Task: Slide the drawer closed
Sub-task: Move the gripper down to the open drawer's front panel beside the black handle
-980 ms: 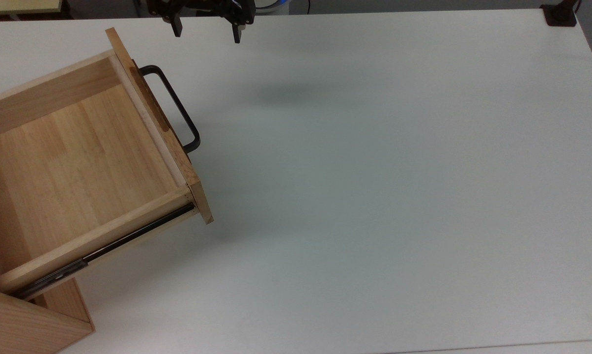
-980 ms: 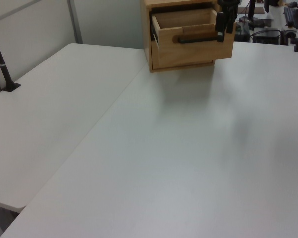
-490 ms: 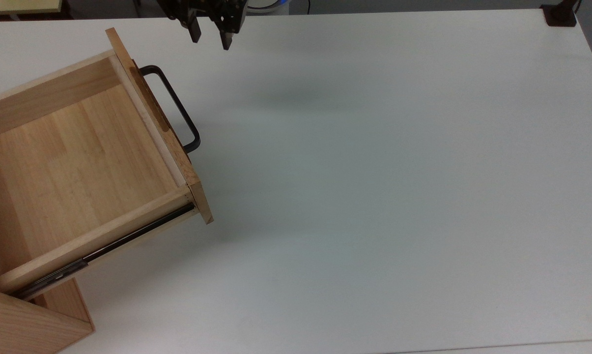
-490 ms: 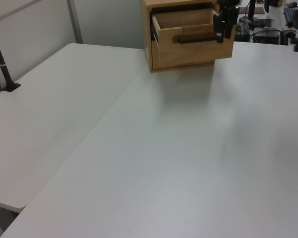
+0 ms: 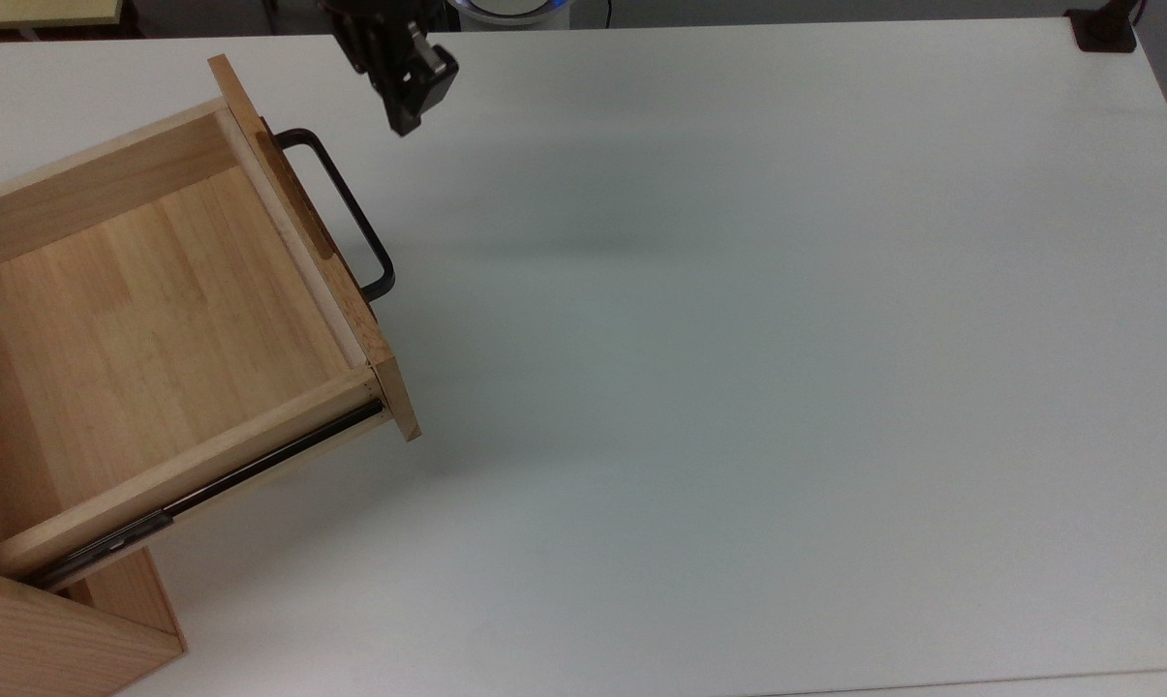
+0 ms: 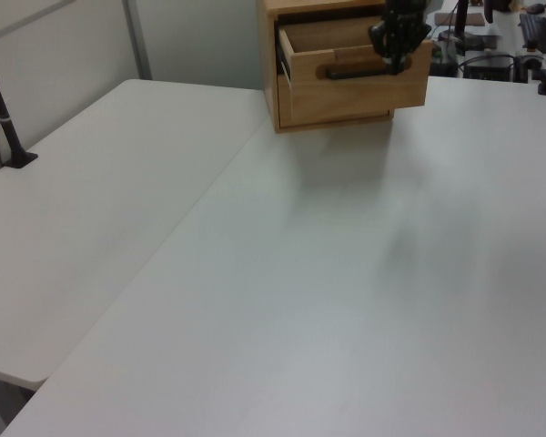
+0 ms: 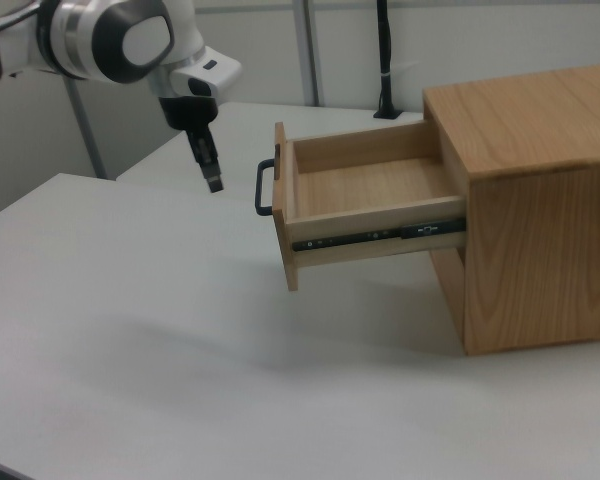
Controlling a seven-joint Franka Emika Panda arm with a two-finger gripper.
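Hanging near the drawer (image 7: 365, 200), apparently untouching: gripper (image 7: 215, 185).

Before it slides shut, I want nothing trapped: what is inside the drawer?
The drawer looks empty: the top view shows a bare wooden floor and walls, and the right view agrees. Its rearmost part, where it meets the cabinet, lies past the top view's left edge.

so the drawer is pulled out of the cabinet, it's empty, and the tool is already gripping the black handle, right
Not quite. The drawer is pulled out of the cabinet and empty, but the tool is not gripping the black handle. The right view shows it hanging in the air beside the handle, with a clear gap between them.
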